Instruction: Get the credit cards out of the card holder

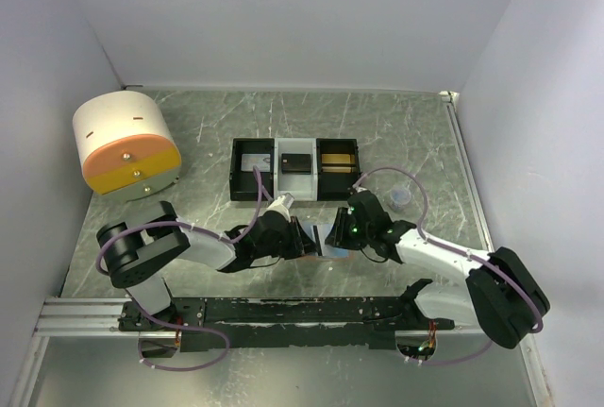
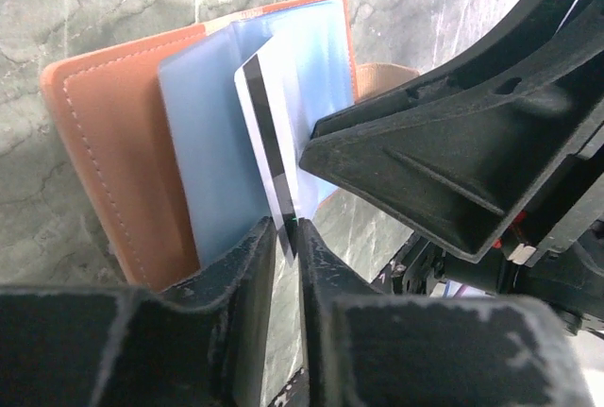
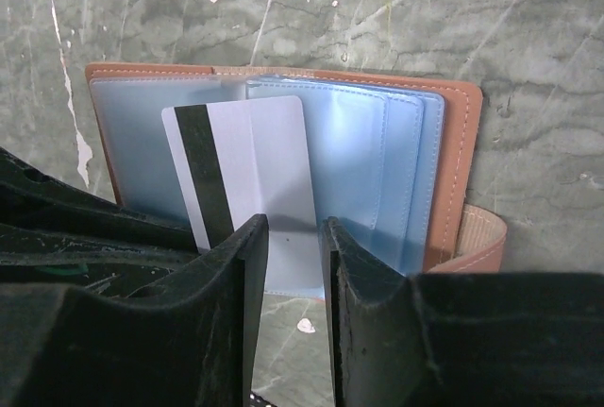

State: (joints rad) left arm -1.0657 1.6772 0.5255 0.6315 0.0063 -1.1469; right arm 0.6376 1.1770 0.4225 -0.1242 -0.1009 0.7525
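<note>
On the card holder, the right gripper presses down, jaws slightly apart, probably pinning it; left gripper is opening at the striped card's edge.

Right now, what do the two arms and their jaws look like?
Left arm and right arm match: white link shells, bulky black joints, purple cables looping along each, small green lights near the wrists. The jaws are matte black, angular plastic, scuffed and dusty at the edges.
</note>
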